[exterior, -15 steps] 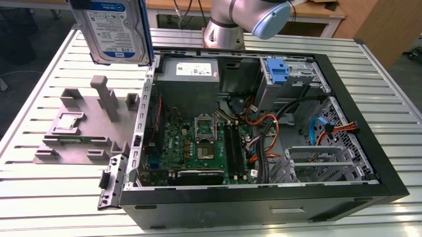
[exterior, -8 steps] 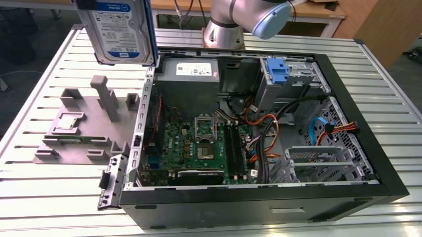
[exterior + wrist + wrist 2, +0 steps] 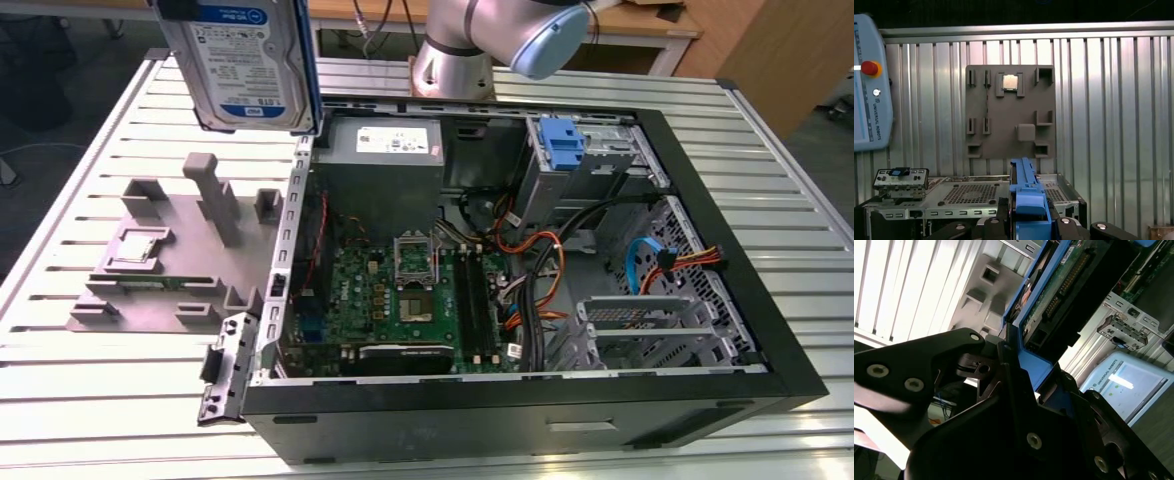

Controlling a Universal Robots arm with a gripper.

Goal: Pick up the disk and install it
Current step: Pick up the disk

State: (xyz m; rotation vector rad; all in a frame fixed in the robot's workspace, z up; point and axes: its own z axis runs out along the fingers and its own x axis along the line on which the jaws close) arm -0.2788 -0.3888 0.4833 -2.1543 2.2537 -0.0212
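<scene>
The pincer point(image 3: 1026, 367) was clenched on the blue rail of the disk point(image 3: 247, 65), holding it aloft above the grey holder tray point(image 3: 160, 260), beside the open computer case point(image 3: 534, 400) on the slatted table point(image 3: 107, 400).

- You see the disk point(image 3: 1025, 182) edge-on, its blue rail clamped in the gripper point(image 3: 1029, 220).
- Beyond it, a grey plate point(image 3: 1004, 112) lies on the slatted table point(image 3: 1104, 100).
- A square chip point(image 3: 1010, 82) sits in one pocket.
</scene>
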